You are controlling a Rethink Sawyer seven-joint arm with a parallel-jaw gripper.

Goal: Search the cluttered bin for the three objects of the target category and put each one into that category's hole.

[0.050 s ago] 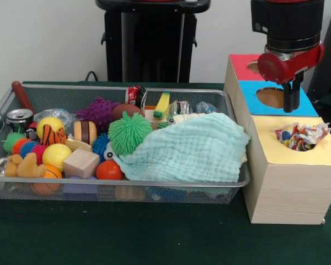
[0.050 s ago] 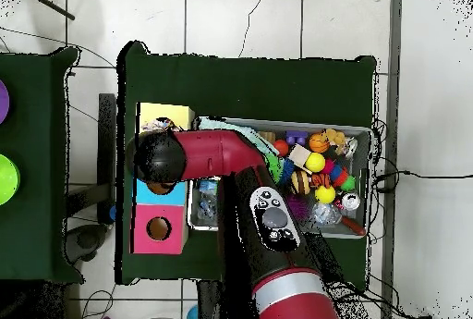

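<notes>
1. Closest up is the wire mesh bin (image 1: 0, 113), crammed with stuff, with a pale green cloth (image 1: 190, 149) draped over its right half so whatever's under it is hidden.
2. Left side has balls, a wooden block (image 1: 81, 163) and a spiky green ball (image 1: 129, 132). The red can (image 1: 135, 95) at the back has printing I can't read.
3. The wooden box (image 1: 289, 182) beside the bin has a crumpled colourful wrapper (image 1: 301, 135) sitting in its yellow hole.
4. The gripper (image 1: 292, 105) hangs over the blue hole (image 1: 271, 97), behind the wrapper and not touching it; its fingers look closed together and empty.
</notes>
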